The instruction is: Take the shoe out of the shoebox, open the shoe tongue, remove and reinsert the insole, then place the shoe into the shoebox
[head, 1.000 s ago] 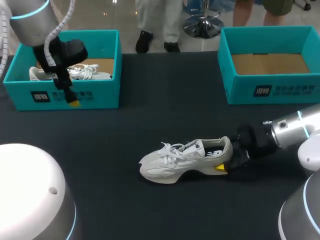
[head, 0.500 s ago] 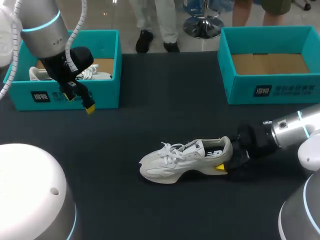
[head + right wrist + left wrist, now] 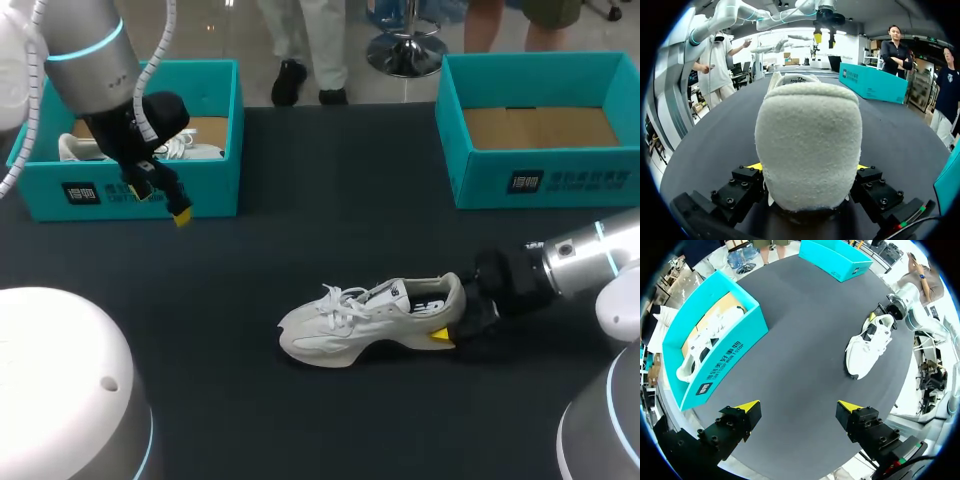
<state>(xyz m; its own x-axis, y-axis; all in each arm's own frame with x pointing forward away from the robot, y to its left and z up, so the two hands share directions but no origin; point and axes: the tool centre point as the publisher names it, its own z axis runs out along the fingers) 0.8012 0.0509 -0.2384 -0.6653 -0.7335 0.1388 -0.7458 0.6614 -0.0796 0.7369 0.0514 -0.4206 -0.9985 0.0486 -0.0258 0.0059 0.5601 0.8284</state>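
A white lace-up shoe [image 3: 365, 320] lies on its sole on the black table, toe to the left. My right gripper [image 3: 447, 335] is at its heel. In the right wrist view the padded heel [image 3: 807, 150] fills the gap, and both fingers press it from the sides, so this gripper [image 3: 807, 169] is shut on the shoe. My left gripper [image 3: 172, 207] hangs over the table, in front of the left teal shoebox [image 3: 130, 190]. It stands open [image 3: 799, 407] and empty, well away from the shoe [image 3: 869, 344].
The left shoebox [image 3: 735, 347] holds a second white shoe [image 3: 140, 148]. An empty teal shoebox [image 3: 540, 180] stands at the back right [image 3: 837, 262].
My left gripper has moved slightly to the right. The right arm and the shoe have not moved.
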